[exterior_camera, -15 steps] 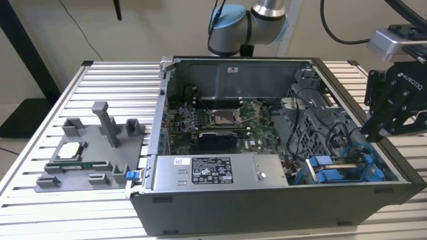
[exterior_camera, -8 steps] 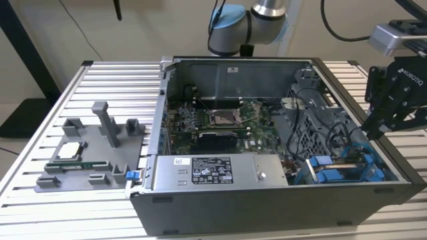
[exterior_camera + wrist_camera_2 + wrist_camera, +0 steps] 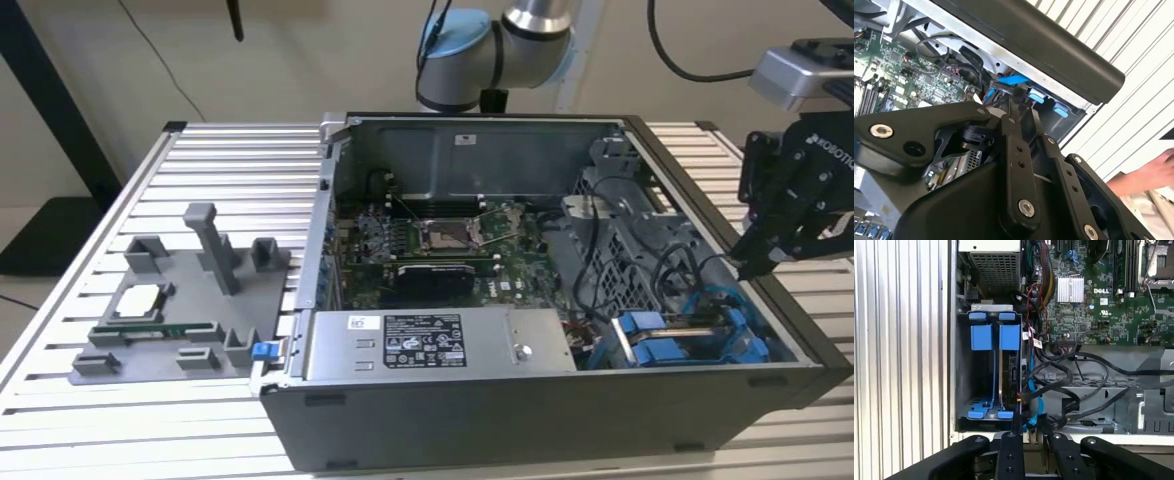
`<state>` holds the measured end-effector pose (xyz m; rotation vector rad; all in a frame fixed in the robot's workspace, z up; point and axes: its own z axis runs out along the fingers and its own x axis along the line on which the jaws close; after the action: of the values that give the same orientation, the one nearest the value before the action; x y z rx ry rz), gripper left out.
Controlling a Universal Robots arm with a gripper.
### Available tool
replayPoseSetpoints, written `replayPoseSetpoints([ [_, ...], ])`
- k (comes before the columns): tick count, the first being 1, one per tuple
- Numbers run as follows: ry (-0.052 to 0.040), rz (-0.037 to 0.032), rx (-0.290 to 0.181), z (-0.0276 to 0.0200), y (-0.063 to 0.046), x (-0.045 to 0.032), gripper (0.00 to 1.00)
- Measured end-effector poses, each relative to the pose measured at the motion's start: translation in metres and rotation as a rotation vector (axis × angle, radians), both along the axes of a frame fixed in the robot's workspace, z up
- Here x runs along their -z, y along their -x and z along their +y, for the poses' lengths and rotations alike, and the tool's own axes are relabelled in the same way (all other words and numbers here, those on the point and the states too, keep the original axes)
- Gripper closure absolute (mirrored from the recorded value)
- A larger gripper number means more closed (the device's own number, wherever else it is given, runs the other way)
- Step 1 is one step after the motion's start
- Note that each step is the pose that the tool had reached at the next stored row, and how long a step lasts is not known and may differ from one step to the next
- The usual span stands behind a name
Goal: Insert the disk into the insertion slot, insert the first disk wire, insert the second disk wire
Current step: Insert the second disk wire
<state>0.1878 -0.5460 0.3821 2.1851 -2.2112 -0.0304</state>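
From the exterior view's left: grey plastic fixture tray [image 3: 187,305] on the ribbed aluminium table [image 3: 80,420], w/ a square silver processor chip [image 3: 140,300] & a green memory stick [image 3: 154,331] on it. Next, open grey metal computer case [image 3: 534,425]: green motherboard [image 3: 441,235] at the back, large grey labelled power-supply box [image 3: 427,345] in front. Further right, in the case's corner, the rectangular grey sheet-metal drive cage [image 3: 963,380]. Disk [image 3: 1010,337] in its bright blue plastic carrier sits in the cage, edge-on, just beside a second blue carrier [image 3: 981,337] (both upright, side by side). Far right, black gripper [image 3: 745,268] hangs over the case's side wall, jaws empty, just above a thin blue flat wire [image 3: 1011,79] that runs down next to the disk.
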Motion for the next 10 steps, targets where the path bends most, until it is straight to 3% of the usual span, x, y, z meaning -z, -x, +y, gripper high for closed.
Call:
replayPoseSetpoints([
  [10,0.0,0.0,-0.023,0.001,-0.0069,0.0029,0.0],
])
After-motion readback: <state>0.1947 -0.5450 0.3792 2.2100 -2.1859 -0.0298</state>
